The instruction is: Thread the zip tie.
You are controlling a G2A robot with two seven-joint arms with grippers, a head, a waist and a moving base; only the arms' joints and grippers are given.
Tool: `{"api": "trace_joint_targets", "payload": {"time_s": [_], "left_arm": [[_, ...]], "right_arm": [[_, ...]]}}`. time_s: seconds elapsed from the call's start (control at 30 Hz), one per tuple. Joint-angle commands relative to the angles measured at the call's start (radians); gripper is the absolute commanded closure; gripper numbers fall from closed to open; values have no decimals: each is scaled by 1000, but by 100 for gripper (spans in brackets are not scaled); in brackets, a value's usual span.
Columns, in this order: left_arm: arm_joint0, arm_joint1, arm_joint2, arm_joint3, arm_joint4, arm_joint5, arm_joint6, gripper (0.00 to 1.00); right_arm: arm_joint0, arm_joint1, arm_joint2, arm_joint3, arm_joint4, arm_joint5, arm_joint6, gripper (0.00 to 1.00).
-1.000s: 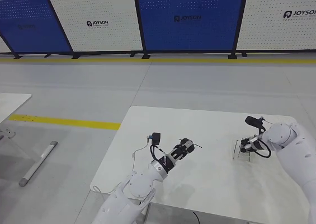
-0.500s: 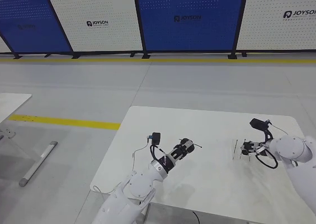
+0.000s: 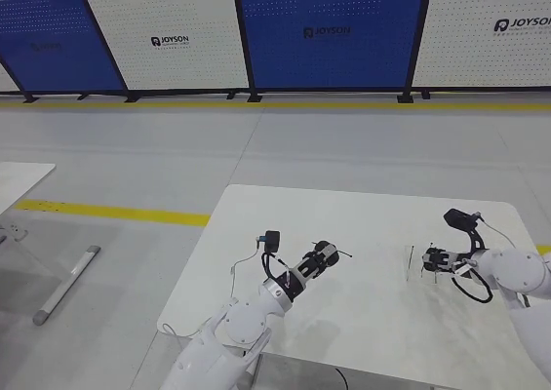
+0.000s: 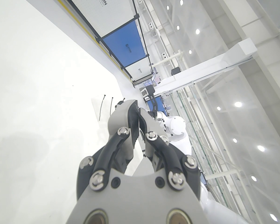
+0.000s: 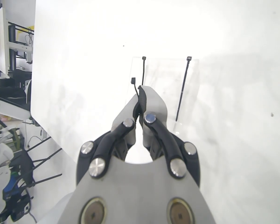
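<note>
1. We see the right pincer (image 5: 140,92) clamped narrow on a thin black plastic zip tie (image 5: 133,79). The strap runs down between the pads, and the small square head sticks out just past the tip.
2. This pincer hangs low over the white, round-cornered bench (image 5: 84,47), and the held tie is lifted off the surface.
3. Just ahead of the right pincer's tip, a flat clear plastic sheet (image 5: 163,75) lies on the bench. Two more black zip ties rest on it, roughly parallel and apart, with their heads pointing away from the pincer.
4. The nearer lying tie (image 5: 143,71) sits straight beyond the tip, and its tail end is hidden behind a finger.
5. The farther lying tie (image 5: 182,89) lies off to one side of the pincer, and its whole length is visible.
6. The left pincer (image 4: 137,111) hovers above the bench, well apart from the right pincer and the sheet. Its pads are pressed together with no gap between them.
7. From above, a thin black strand (image 3: 343,254) pokes out past the left pincer's tip. We cannot tell what it is, or whether the pads hold it.
</note>
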Motion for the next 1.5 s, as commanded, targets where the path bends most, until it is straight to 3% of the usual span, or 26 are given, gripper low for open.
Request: {"api": "trace_joint_targets", "payload": {"time_s": [0.0, 0.13, 0.27, 0.43, 0.87, 1.1, 1.27, 1.4, 1.47], "left_arm": [[0, 0, 0, 0, 0, 0, 0, 100], [0, 0, 0, 0, 0, 0, 0, 100], [0, 0, 0, 0, 0, 0, 0, 100], [0, 0, 0, 0, 0, 0, 0, 100], [0, 0, 0, 0, 0, 0, 0, 100], [0, 0, 0, 0, 0, 0, 0, 100], [0, 0, 0, 0, 0, 0, 0, 100], [0, 0, 0, 0, 0, 0, 0, 100], [0, 0, 0, 0, 0, 0, 0, 100]], "right_arm": [[-17, -1, 8, -14, 9, 0, -65, 100], [-98, 9, 70, -96, 21, -43, -229, 100], [-209, 26, 139, -229, 9, -68, -302, 100], [-373, 42, 205, -405, 28, -158, -359, 100], [-373, 42, 205, -405, 28, -158, -359, 100], [-394, 34, 209, -417, 78, -166, -458, 100], [-422, 29, 221, -451, 180, -234, -508, 100], [-422, 13, 170, -474, 212, -207, -604, 100], [-422, 13, 170, -474, 212, -207, -604, 100]]}}
